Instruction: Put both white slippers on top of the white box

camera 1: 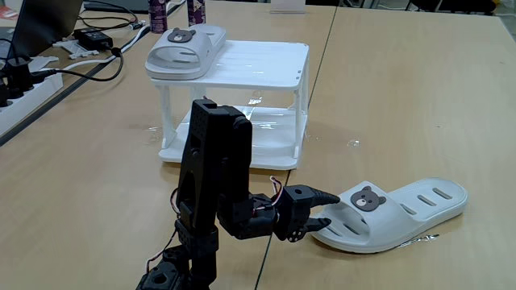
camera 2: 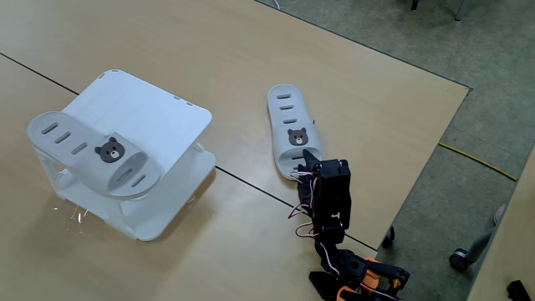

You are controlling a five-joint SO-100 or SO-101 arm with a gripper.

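Note:
One white slipper point(camera 1: 184, 50) lies on the flat top of the white box point(camera 1: 258, 64), at its left end in a fixed view, bear badge up. In another fixed view this slipper point(camera 2: 88, 149) overhangs the box's point(camera 2: 155, 113) near-left corner. The other white slipper point(camera 1: 399, 211) lies flat on the table to the right of the arm. My gripper point(camera 1: 329, 209) is low at that slipper's open toe end. Its jaws are apart, one fingertip above by the bear badge and one at the sole's edge. From above, the gripper point(camera 2: 303, 164) meets the slipper point(camera 2: 288, 117) at its near end.
A laptop, power strip and black cables point(camera 1: 89, 48) crowd the far left of the table. Two bottles point(camera 1: 173, 10) stand behind the box. The table's edge point(camera 2: 435, 159) runs close to the arm's right in the view from above, with floor beyond.

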